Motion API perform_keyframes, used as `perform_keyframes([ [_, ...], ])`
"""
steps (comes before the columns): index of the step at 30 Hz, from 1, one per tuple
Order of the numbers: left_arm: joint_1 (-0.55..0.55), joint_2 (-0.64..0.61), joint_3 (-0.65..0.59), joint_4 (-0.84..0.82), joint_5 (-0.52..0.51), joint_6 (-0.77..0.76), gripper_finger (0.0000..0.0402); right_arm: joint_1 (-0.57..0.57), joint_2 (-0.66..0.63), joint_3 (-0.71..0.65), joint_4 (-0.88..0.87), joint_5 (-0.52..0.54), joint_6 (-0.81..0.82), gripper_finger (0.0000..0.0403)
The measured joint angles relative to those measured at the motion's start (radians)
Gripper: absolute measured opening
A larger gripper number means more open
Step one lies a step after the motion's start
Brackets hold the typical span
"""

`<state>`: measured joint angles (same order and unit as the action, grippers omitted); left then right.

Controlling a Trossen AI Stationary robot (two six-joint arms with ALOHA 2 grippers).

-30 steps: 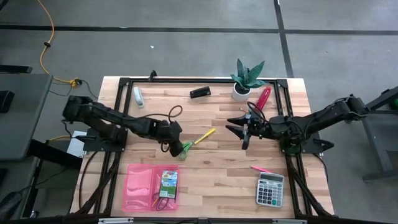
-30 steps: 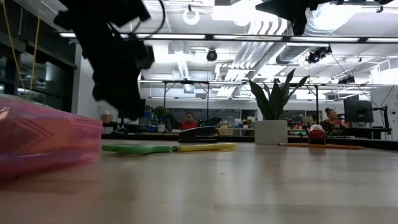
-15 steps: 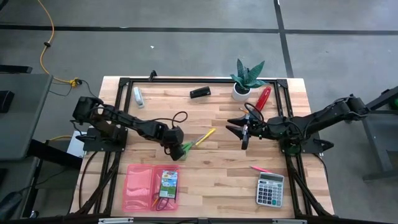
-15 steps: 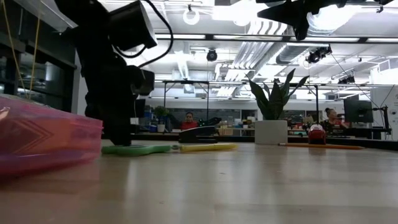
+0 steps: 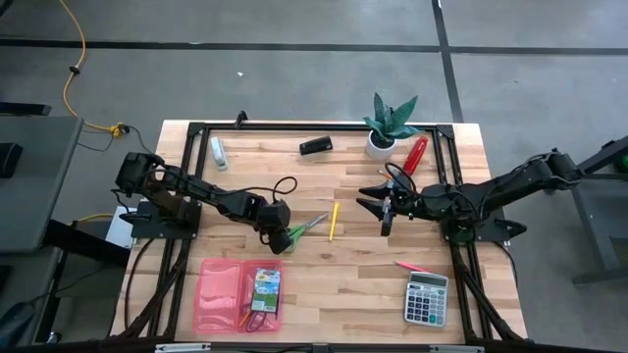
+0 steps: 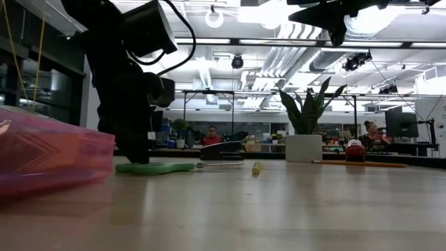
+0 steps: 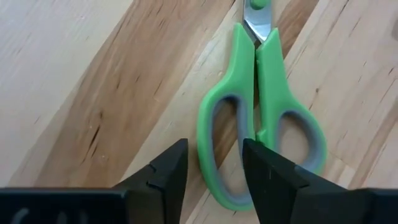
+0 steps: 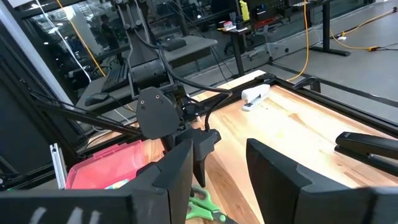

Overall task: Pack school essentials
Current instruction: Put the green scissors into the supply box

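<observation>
The green-handled scissors (image 5: 299, 230) lie flat on the table, blades pointing to the far right; they also show in the left wrist view (image 7: 261, 99) and the low view (image 6: 157, 167). My left gripper (image 5: 280, 224) (image 7: 214, 163) is open and down at their handle end. A yellow pencil (image 5: 333, 222) lies just right of the blades. The pink tray (image 5: 221, 294) near the front edge holds the green-blue box (image 5: 266, 289) and purple-handled scissors (image 5: 257, 319). My right gripper (image 5: 385, 208) (image 8: 217, 174) hangs open above the table's right half, touching nothing. My left gripper comes at the scissors' handle end from above, fingers pointing down. One handle loop (image 7: 214, 137) sits between the open fingers; one finger (image 7: 168, 165) stands outside it, the other (image 7: 264, 168) over where the two loops meet. The scissors lie flat on the table. Whether the fingers touch the handle, I cannot tell.
A grey calculator (image 5: 427, 297) with a red pencil (image 5: 412, 266) beside it sits at the near right. Along the far edge are a potted plant (image 5: 391, 123), a red oblong object (image 5: 416, 152), a black item (image 5: 316, 145) and a white stapler (image 5: 218, 152).
My left gripper has moved toward the near right and come down to the table at the scissors' handles. The scissors have shifted a little. The yellow pencil, which lay slanted along the blades, has slid off toward the right and turned to point from near to far.
</observation>
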<state>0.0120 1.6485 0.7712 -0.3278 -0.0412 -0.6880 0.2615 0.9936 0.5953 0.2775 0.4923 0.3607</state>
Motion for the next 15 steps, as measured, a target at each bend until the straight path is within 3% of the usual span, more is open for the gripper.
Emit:
perform_keyframes([
  [15,-0.001,0.002,0.0,-0.076,-0.104,-0.011,0.0139,0.0,0.0,0.0,-0.005,0.0,-0.002,0.0142],
])
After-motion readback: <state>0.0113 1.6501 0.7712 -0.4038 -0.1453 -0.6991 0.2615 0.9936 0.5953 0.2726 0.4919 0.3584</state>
